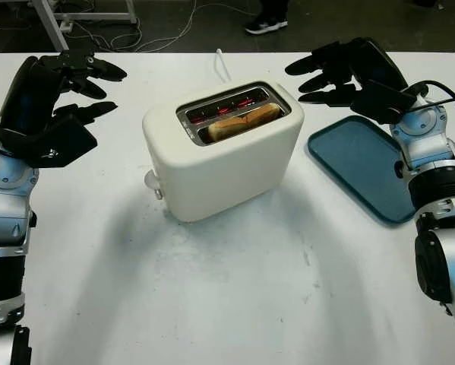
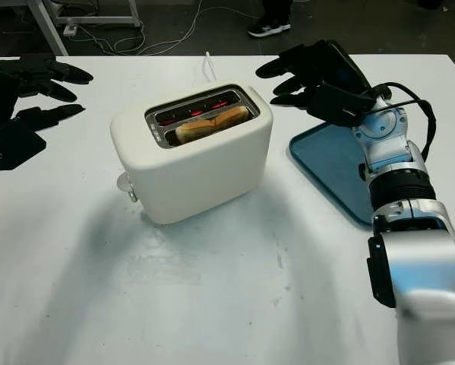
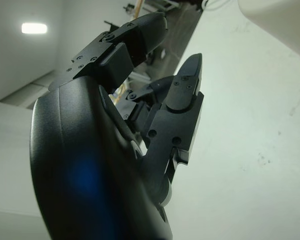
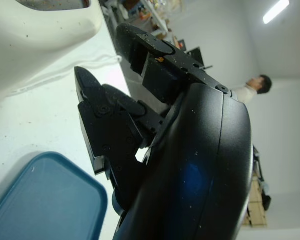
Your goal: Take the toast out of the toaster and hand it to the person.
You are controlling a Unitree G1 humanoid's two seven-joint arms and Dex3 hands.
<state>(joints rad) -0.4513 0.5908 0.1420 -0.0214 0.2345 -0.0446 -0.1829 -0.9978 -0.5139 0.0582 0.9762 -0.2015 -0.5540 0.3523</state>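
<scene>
1. A cream toaster [image 1: 223, 152] stands at the centre of the white table [image 1: 235, 296], its slots facing up.
2. The toast [image 1: 244, 122] sits down in the nearer slot, its browned top edge showing; the farther slot glows red inside.
3. The left hand [image 1: 56, 95] hangs above the table at about 9 o'clock from the toaster, well apart from it, fingers extended toward it and holding nothing.
4. The right hand [image 1: 349, 72] hovers at about 2 o'clock from the toaster, near its far corner, fingers stretched out and empty.
5. A blue tray [image 1: 364, 167] lies flat at 3 o'clock, just beside the toaster, partly under the right wrist.
6. A person's shoe [image 1: 266, 23] stands on the floor at 12 o'clock beyond the table edge.
</scene>
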